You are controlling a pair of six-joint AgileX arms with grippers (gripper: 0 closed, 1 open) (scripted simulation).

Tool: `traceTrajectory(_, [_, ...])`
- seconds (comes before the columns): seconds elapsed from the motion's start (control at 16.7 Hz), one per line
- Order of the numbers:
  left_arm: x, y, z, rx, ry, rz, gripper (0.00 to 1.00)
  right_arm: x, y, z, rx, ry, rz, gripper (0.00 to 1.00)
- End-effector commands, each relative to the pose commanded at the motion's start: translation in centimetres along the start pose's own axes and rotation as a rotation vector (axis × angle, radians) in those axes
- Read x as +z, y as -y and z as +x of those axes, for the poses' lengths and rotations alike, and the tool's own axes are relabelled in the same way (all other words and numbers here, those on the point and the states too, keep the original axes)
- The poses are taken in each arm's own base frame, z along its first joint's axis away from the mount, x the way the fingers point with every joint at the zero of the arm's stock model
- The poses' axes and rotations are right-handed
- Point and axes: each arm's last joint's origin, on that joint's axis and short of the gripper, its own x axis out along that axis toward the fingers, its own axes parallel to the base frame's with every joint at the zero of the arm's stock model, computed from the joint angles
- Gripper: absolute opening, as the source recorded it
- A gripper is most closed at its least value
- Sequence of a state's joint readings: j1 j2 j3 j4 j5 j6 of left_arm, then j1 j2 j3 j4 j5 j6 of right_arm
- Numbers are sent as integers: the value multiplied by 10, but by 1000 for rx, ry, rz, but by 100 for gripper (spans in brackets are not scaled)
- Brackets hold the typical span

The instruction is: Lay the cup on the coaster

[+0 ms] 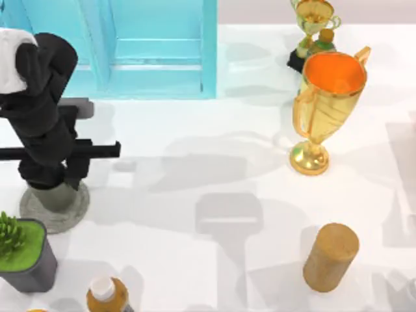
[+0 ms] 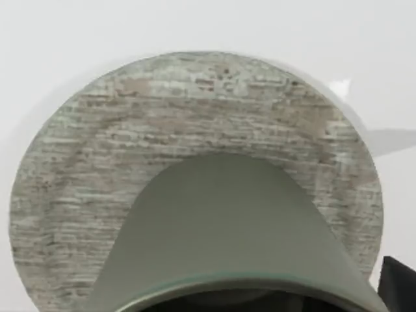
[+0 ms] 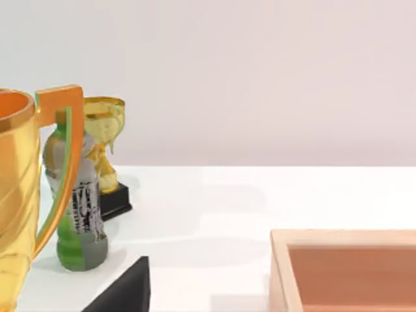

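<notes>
left gripper (image 1: 57, 185) over coaster (image 1: 55, 214), table's left | cup (image 2: 227, 240) upright, apparently seated on the disc | fingers' state: cannot tell | right arm parked

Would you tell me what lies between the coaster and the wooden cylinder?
Bare white table, top view: nothing lies between coaster and wooden cylinder.

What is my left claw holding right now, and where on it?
It looks like the left claw holds the cup near its rim, over the coaster; the finger contact itself is hidden.
</notes>
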State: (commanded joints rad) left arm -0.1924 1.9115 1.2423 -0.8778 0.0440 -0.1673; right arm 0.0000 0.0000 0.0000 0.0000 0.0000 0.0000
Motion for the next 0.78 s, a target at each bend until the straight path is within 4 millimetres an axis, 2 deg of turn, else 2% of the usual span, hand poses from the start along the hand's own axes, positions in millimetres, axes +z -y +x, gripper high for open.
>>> traceTrajectory(0.42, [0, 0, 0, 0, 0, 0, 98, 0, 0, 0, 0, 0, 0, 100])
traceTrajectory(0.78, [0, 0, 0, 0, 0, 0, 100, 0, 0, 0, 0, 0, 0, 100])
